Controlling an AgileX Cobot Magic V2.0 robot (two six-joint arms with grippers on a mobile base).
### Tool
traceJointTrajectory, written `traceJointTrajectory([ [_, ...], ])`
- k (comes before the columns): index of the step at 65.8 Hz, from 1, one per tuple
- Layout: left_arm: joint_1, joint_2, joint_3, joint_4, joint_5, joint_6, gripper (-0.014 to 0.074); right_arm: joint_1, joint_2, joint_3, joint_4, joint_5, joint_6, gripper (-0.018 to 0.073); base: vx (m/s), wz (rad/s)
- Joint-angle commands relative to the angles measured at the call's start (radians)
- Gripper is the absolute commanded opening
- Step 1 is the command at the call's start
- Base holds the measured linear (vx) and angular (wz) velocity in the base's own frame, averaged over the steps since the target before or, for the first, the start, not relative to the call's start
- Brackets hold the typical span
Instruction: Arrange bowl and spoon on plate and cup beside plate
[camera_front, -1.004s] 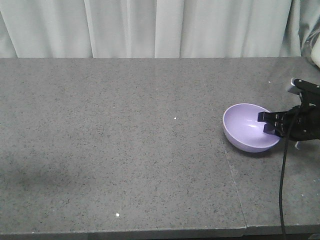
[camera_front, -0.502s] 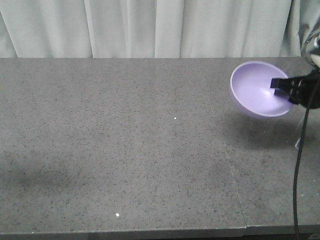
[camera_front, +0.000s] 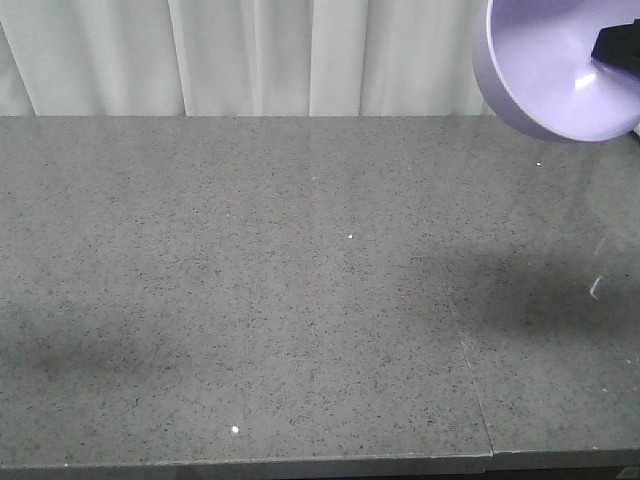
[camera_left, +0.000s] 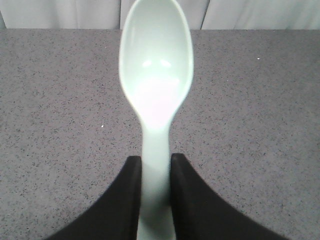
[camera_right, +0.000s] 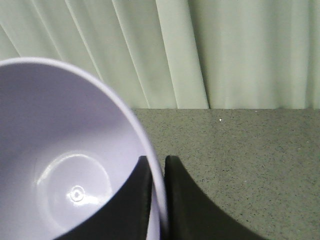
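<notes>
High at the top right of the front view hangs the lavender bowl (camera_front: 545, 75), tilted with its inside facing the camera, and my right gripper (camera_front: 612, 45) is shut on its rim. The right wrist view shows that bowl (camera_right: 65, 165) filling the left side, with my right gripper (camera_right: 158, 167) pinching the wall, one finger inside and one outside. In the left wrist view my left gripper (camera_left: 156, 167) is shut on the handle of the pale mint spoon (camera_left: 156, 75), whose head points away over the table. The left gripper is out of the front view. Plate and cup are out of view.
The grey speckled table (camera_front: 250, 300) spans the front view, with a seam (camera_front: 470, 370) running down its right part. Pale curtains (camera_front: 300, 55) hang behind the far edge. A dark shadow (camera_front: 530, 290) lies on the table's right side.
My right gripper has lifted the bowl from the table's right side up to the top right corner of the front view, tilting it more toward the camera.
</notes>
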Motion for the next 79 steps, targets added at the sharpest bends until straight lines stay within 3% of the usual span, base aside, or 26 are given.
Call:
traceJointTrajectory([
  [1,-0.005,-0.019,-0.024,-0.017,-0.066,-0.003,-0.0007,0.002,-0.039,-0.033,0.045,-0.007,-0.010,-0.0010,0.00,0.00],
  [79,-0.005,-0.019,-0.024,-0.017,-0.004,-0.003,-0.0007,0.002,-0.067,-0.033,0.045,0.003,-0.010,-0.0010,0.00,0.00],
])
